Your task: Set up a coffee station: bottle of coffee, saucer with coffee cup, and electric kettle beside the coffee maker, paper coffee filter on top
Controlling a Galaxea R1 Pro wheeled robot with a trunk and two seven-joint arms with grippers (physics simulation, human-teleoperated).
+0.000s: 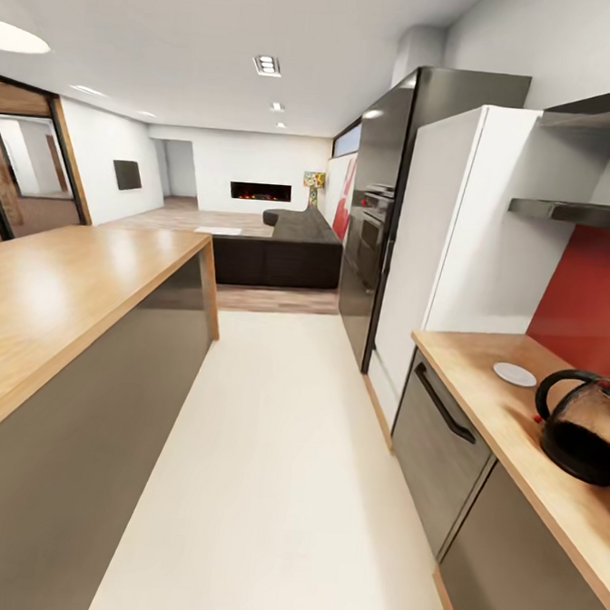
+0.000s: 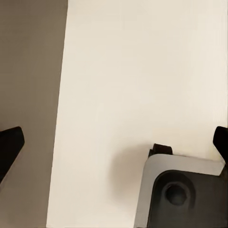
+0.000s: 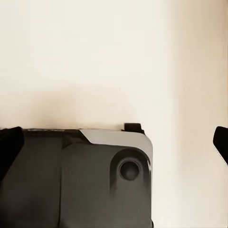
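The kitchen countertop (image 1: 483, 354) runs along the right of the head view. On it lies the white saucer (image 1: 515, 374). The electric kettle (image 1: 587, 436), dark glass with a black loop handle, stands nearer to me at the frame's edge. Above them the kitchen shelf (image 1: 571, 213) juts from the wall and looks bare. The coffee maker, bottle of coffee, paper coffee filter and coffee cup are out of view. My left gripper (image 2: 114, 142) and right gripper (image 3: 114, 145) both hang open over the pale floor, holding nothing.
The wooden island (image 1: 60, 288) lines the left side. A pale floor aisle (image 1: 268, 448) runs between it and the counter. A white fridge (image 1: 464, 243) and a dark oven tower (image 1: 384, 210) stand beyond the counter's end. Part of my base (image 3: 85, 180) lies below the grippers.
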